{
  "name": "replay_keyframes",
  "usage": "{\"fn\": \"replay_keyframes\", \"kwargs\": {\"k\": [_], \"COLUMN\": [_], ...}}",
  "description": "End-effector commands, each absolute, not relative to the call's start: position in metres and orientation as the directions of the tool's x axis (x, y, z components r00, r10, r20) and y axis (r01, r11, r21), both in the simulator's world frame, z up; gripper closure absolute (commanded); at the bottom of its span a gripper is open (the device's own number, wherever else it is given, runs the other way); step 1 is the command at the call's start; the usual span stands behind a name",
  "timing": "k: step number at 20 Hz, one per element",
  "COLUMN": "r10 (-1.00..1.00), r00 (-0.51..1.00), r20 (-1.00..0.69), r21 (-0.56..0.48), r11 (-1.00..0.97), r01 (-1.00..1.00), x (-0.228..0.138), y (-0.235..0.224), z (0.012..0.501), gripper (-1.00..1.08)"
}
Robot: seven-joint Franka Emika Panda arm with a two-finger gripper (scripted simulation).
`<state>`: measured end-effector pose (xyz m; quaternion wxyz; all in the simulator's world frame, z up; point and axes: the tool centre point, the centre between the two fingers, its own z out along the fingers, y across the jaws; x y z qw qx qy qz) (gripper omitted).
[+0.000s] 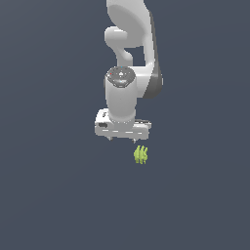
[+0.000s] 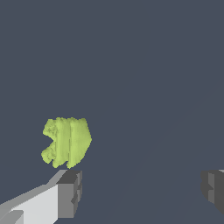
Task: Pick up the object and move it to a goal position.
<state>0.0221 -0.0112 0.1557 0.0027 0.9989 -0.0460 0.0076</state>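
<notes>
You have the white arm point(image 1: 129, 53) reaching down from the top of the exterior view, wrist pointing at the dark grey worktop point(image 1: 49, 195). Your fingers point(image 1: 122, 139) are spread wide and grip nothing: in the wrist view you see one grey pad point(image 2: 70, 192) on one side and the other pad point(image 2: 214, 189) far across the picture, with only bare worktop between them.

The object point(image 1: 141, 154), a small yellow-green bunch of curved ribs, lies on the worktop just below the hand in the exterior view, under the fingertip on that view's right. It is much smaller than the hand.

In the wrist view you find the object point(image 2: 66, 141) just beyond the tip of one pad, close to it; whether they touch you cannot tell. It does not sit in the gap between the two pads; it is off to one pad's side rather than centred. Its ribs run side by side, and one edge looks ragged.

The fingertips look close above the worktop in the exterior view, though their height cannot be judged.
</notes>
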Motion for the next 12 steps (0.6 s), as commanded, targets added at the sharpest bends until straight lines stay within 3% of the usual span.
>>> {"fn": "replay_keyframes", "kwargs": {"k": [1,12], "r10": [-0.102,-0.143], "r00": [0.995,0.990], "r20": [0.012,0.001], "r21": [0.004,0.000], "r11": [-0.995,-0.990], "r01": [-0.102,-0.143], "x": [0.026,0.033], "y": [0.006,0.069], "z": [0.144,0.100], "gripper": [-0.92,-0.92]}}
